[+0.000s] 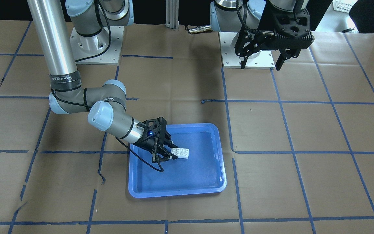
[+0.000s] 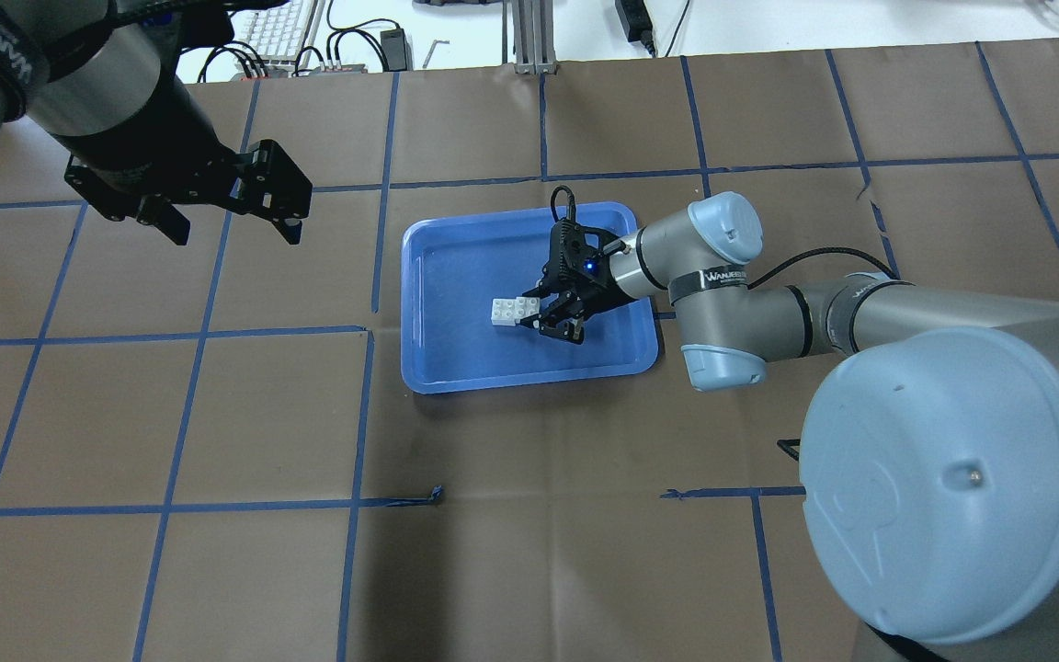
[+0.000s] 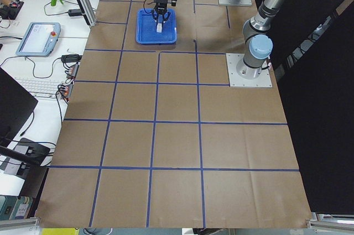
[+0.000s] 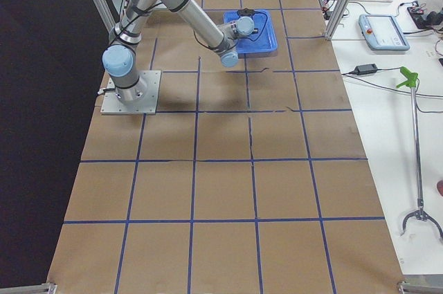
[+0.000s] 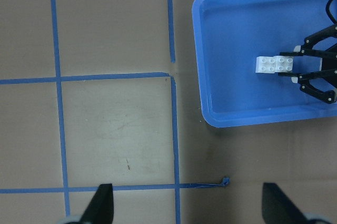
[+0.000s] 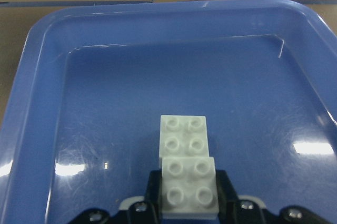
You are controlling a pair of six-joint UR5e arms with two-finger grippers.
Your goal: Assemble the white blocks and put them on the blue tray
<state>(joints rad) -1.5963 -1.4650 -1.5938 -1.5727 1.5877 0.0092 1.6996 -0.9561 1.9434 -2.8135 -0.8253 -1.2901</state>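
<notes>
Two white blocks (image 6: 183, 135) are joined with an offset, the nearer one sitting higher and overlapping the farther one. They are low over the bottom of the blue tray (image 6: 131, 76), near its middle. My right gripper (image 6: 188, 192) is shut on the nearer block, one finger on each side. The blocks (image 1: 181, 152) and right gripper (image 1: 175, 152) also show in the front view, and in the overhead view the blocks (image 2: 511, 311) stick out left of the gripper (image 2: 536, 311). My left gripper (image 2: 235, 234) is open and empty, high above the table, away from the tray (image 2: 456, 276).
The table is brown paper marked with a blue tape grid (image 2: 364, 326). The two arm bases (image 1: 96, 42) stand at the robot's side of the table. A keyboard and cables (image 2: 290, 37) lie beyond the far edge.
</notes>
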